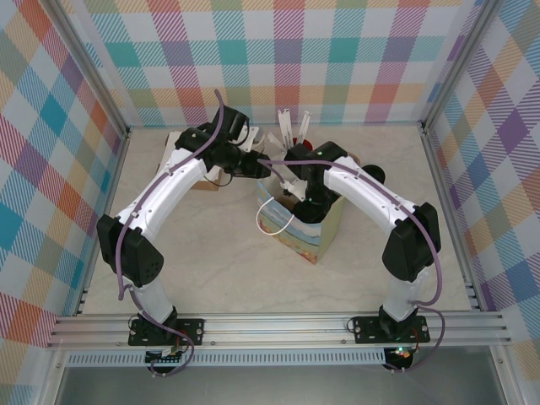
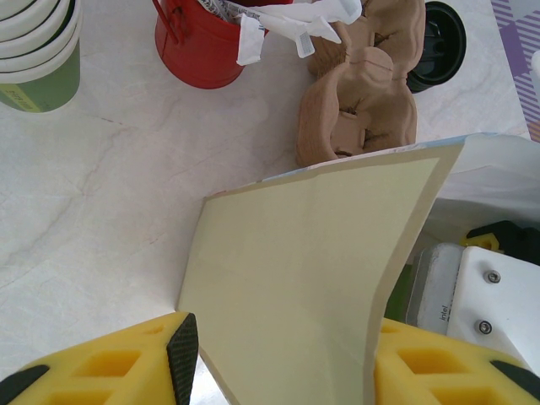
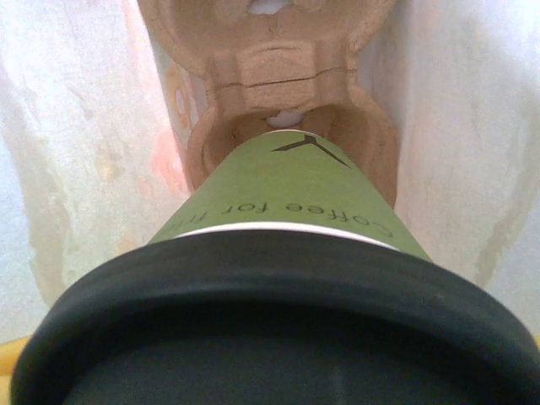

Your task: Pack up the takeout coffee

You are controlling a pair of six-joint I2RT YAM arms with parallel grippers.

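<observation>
Top cam: both your arms meet over the paper bag, mid-table. R gripper reaches down into the bag's mouth. L gripper sits at the bag's rim on the L side.

L wrist cam:
- Your L fingers are spread, w/ a clear gap betw. them.
- The bag's cream outer wall rises through that gap, face-on to the cam.
- The wall's lower L edge meets the black pad of one finger, and its R edge runs against the other finger.
- Can't tell if that's a real pinch or just contact.
- On the table beyond the wall: red cup w/ white sticks, stack of green cups at far L, a spare pulp carrier, and a loose black disc just behind the carrier.

R wrist cam:
- The takeout coffee is inside the bag, w/ white bag walls on either side.
- Its lid is nearest the cam, and its base points down at the pulp tray on the bag's floor.
- The base is at or in the tray's near socket. Can't tell if it's fully seated.
- R fingers are behind the lid apart from a yellow sliver at the lower L corner. You can't tell here whether they're clamped on the cup or apart.
</observation>
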